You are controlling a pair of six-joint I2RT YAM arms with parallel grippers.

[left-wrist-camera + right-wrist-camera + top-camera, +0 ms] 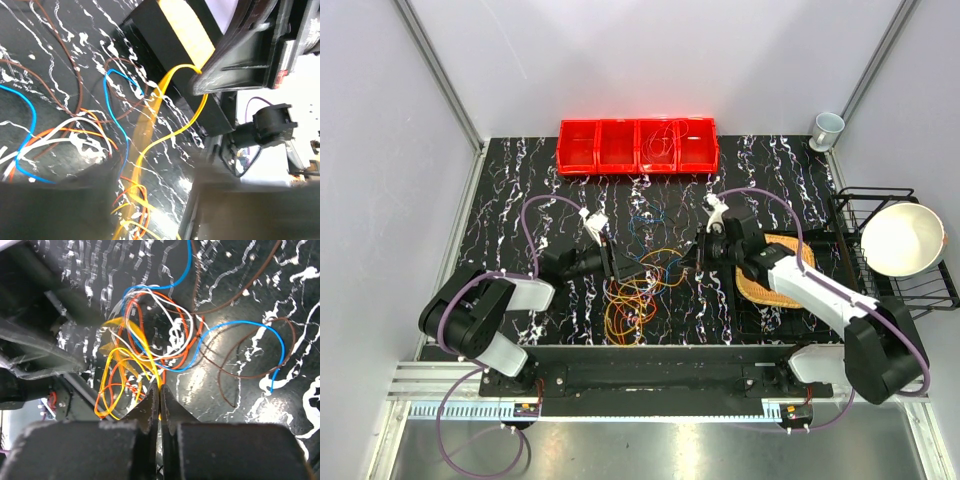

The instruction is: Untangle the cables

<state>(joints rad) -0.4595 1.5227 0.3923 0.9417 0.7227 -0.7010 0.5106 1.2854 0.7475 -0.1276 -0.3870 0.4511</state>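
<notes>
- Cables (638, 292): a loose tangle of orange, yellow, blue, brown and white strands lying at the centre of the black marbled table (510, 200), between the two arms.
- Right gripper (160, 392): jaws pressed together, pinching a yellow cable (150, 360) at the right edge of the tangle.
- Left gripper (155, 205): fingers stand apart and appear blurred. Yellow strands pass through the gap, and whether they touch the fingers cannot be told.
- Red tray (578, 150): four compartments at the far edge of the table, with thin wire in the third from the left.
- Cup (827, 128): far right corner.
- White bowl (902, 238): resting on a black wire rack (850, 200) at the right.
</notes>
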